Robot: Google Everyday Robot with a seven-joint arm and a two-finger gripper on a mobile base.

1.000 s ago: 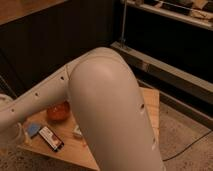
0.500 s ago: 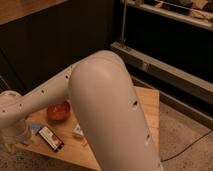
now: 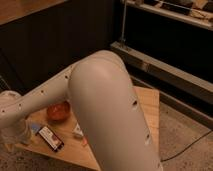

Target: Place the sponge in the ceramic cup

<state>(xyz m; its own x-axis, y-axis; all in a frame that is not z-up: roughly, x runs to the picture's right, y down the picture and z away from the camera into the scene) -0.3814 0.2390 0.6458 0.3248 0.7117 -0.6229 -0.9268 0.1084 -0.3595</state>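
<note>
- Gripper (image 3: 15, 137) hangs low over the near left corner of the wooden table (image 3: 146, 107), at the end of the big pale arm (image 3: 107, 120) that fills the middle of the view. Whether it is open, closed or holding something cannot be told.
- Sponge (image 3: 35, 128) shows only as a small flat light blue piece just beside the gripper, on its side toward the black-and-red packet (image 3: 51, 138). It seems to lie on the table top. Whether it touches the gripper is not clear.
- Its long axis cannot be read, because too little of it is visible.
- Orange-red bowl (image 3: 58, 111) stands farther from the gripper than the sponge does, beyond the sponge and the packet.
- Ceramic cup is this orange-red bowl, in plain view.
- As a judgement, the sponge is the thing nearest to the gripper, only a short sideways offset away. From there the cup lies farther off, beyond the packet.
</note>
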